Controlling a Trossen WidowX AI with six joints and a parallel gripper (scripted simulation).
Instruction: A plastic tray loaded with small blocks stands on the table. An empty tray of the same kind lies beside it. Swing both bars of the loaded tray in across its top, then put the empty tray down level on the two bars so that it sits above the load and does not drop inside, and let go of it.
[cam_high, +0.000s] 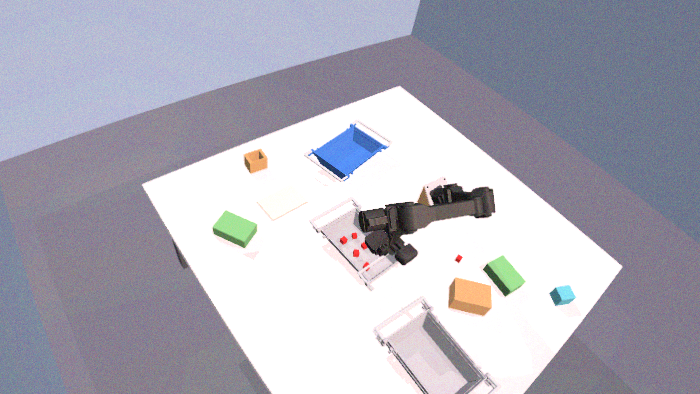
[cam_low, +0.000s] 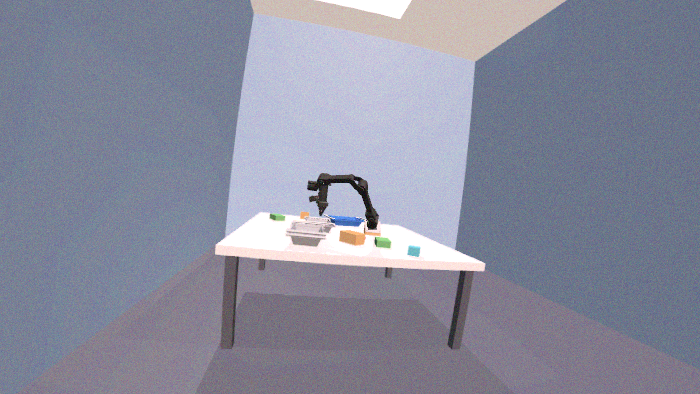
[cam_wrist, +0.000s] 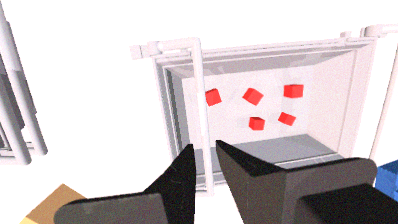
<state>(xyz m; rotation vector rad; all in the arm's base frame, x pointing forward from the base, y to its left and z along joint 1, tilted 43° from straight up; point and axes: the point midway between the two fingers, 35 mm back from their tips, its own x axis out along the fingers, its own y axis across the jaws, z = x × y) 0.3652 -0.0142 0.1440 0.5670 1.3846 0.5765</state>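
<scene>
The loaded tray (cam_high: 347, 259) (cam_low: 327, 226) (cam_wrist: 335, 95), where is it?

On the table, below the gripper (cam_high: 378, 243) (cam_low: 321, 214) (cam_wrist: 204, 147), between the blue tray (cam_high: 347, 150) (cam_low: 346, 220) (cam_wrist: 389, 180) and the empty tray (cam_high: 450, 345) (cam_low: 306, 239) (cam_wrist: 12, 100).

What's in it?

Five red blocks (cam_wrist: 253, 96), spread over its floor. One more red cube (cam_high: 459, 258) lies outside, on the table.

And the bars?

The near bar (cam_high: 373, 263) (cam_wrist: 202, 115) crosses over the opening, close to one end. The far bar (cam_high: 332, 214) (cam_wrist: 384, 110) is outside the opposite end.

Are the fingers clenched on anything?

No, they're released but only narrowly parted. In the wrist view the near bar shows in the gap, with space on both sides. I can't tell whether either finger touches it.

What else is around?

Beside the empty tray there's an orange block (cam_high: 470, 296) (cam_low: 352, 237), with a green block (cam_high: 505, 275) (cam_low: 383, 242) next to it and a cyan cube (cam_high: 562, 295) (cam_low: 414, 250) farther out. Past the loaded tray's far end are a pale square (cam_high: 282, 202), another green block (cam_high: 235, 229) (cam_low: 277, 217) and an open orange box (cam_high: 256, 161) (cam_low: 304, 215).

Anything in the way?

The arm (cam_high: 452, 210) (cam_low: 342, 178) hides part of the loaded tray from above.
</scene>
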